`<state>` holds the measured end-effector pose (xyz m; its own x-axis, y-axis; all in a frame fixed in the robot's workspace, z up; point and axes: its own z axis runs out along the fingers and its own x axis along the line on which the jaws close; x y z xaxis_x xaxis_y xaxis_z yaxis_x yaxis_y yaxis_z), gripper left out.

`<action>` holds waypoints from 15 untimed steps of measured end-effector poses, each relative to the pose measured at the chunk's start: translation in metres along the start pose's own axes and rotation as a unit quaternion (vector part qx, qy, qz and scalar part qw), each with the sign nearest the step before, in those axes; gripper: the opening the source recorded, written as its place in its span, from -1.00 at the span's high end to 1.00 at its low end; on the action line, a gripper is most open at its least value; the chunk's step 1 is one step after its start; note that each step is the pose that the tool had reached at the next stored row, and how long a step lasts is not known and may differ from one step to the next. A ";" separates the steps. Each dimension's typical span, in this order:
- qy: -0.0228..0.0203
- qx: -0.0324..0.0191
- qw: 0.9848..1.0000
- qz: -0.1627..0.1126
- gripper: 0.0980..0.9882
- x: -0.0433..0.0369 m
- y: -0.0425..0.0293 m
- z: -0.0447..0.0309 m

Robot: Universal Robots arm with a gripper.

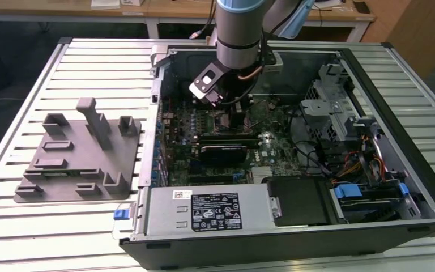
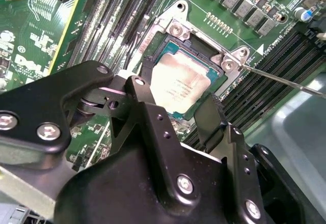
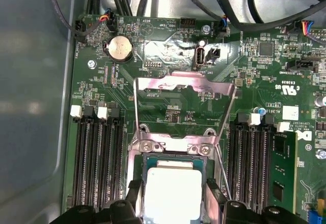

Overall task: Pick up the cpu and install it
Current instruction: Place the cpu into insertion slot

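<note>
The cpu (image 2: 179,84), a square chip with a silver top, lies flat inside the black motherboard socket (image 2: 153,51) in both wrist views (image 3: 172,193). My gripper (image 2: 173,98) hangs low over it, one black finger on each side. A thin strip of dark socket rim shows between each fingertip (image 2: 136,84) and the chip's edges, so the gripper (image 3: 173,198) is open around the chip. The socket's metal load plate (image 3: 183,84) stands flipped up. In the exterior view the arm reaches down into the open computer case, and the gripper (image 1: 229,110) is over the board.
Memory slots (image 3: 97,158) flank the socket on both sides. A thin metal lever (image 2: 285,79) sticks out beside the socket. On the slatted table at the exterior view's left stands a grey holder tray (image 1: 77,156). A graphics card (image 1: 225,150), a power supply (image 1: 202,212) and drive cages (image 1: 338,107) crowd the case.
</note>
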<state>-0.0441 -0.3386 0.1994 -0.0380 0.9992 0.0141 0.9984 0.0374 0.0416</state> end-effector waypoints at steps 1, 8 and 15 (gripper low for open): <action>0.000 0.000 1.000 0.000 -0.14 0.0000 0.0000 0.0000; 0.000 0.000 1.000 0.000 0.04 0.0000 0.0000 -0.0005; 0.000 0.000 1.000 0.000 0.58 0.0000 0.0001 -0.0009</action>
<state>-0.0440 -0.3386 0.2004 -0.0380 0.9992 0.0141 0.9984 0.0374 0.0416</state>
